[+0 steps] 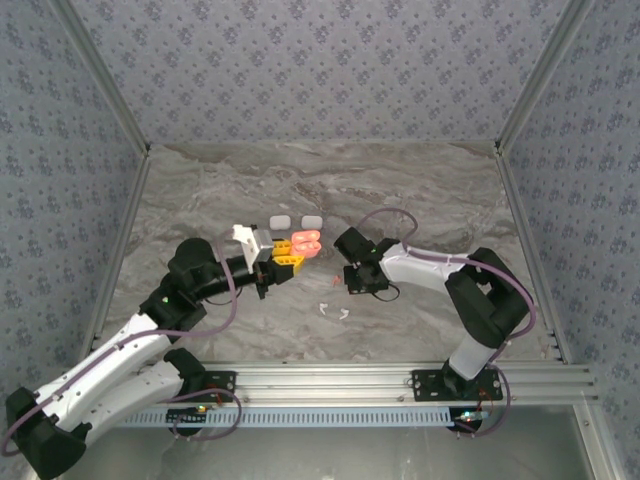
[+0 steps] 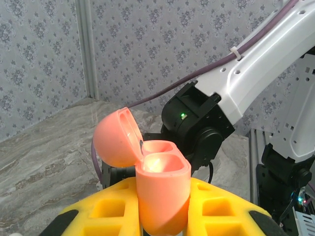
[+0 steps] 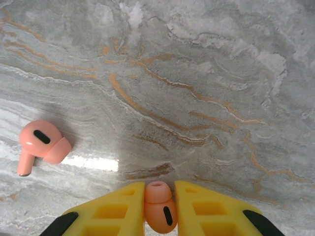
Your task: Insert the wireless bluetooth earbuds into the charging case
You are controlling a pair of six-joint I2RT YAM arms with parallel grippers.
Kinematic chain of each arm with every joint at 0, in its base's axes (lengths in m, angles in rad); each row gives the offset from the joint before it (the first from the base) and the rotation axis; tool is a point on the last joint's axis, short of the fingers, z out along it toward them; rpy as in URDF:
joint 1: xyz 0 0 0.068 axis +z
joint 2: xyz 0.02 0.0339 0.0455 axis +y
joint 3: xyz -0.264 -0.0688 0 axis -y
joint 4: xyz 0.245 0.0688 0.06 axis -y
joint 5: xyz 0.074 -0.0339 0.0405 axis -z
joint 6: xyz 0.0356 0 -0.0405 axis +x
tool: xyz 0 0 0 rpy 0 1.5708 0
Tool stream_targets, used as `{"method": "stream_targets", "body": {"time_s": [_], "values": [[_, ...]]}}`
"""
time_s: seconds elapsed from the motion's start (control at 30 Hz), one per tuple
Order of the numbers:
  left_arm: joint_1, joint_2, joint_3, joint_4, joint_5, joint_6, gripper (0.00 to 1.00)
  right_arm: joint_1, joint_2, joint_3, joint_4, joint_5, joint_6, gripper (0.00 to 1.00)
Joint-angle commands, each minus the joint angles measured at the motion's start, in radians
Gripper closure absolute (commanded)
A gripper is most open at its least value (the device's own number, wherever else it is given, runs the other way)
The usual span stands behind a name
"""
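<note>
**Container:** salmon-pink pebble-shaped plastic charging case (image 2: 162, 194), lid hinged open, gripped upright between the yellow fingers of the left gripper (image 2: 162, 216). Both wells look empty.

**Earbud 1:** salmon-pink stemmed earbud (image 3: 158, 201), pinched tight in the right gripper (image 3: 160, 219) over the grey marbled table (image 3: 206, 73).

**Earbud 2:** second salmon-pink earbud (image 3: 42, 145), loose on the table to the left of that gripper.

**Others:** small white earbuds (image 1: 343, 314), loose on the near side.

**Progress:** nothing appears seated yet, so every insertion is still to do.

Top: high, rear, looking down at desk (image 1: 420, 190). Left wrist: level, faces right arm (image 2: 266, 59). Right wrist: close above desk.
</note>
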Motion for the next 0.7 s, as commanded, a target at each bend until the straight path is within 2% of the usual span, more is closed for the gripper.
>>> {"method": "stream_targets", "body": {"time_s": [0.0,0.17,0.43,0.67], "values": [[-0.006,-0.001,0.027,0.011,-0.008,0.003,1.00,0.008,-0.103,0.014,-0.040,0.064,-0.055,0.78],[-0.006,0.011,0.004,0.040,-0.003,-0.031,1.00,0.006,-0.287,0.033,-0.069,0.140,-0.226,0.78],[-0.008,0.066,-0.004,0.091,0.016,-0.075,1.00,0.013,-0.571,0.111,-0.035,0.127,-0.601,0.78],[-0.020,0.131,0.023,0.110,0.040,-0.098,1.00,0.104,-0.659,0.229,0.001,0.139,-0.887,0.78]]}}
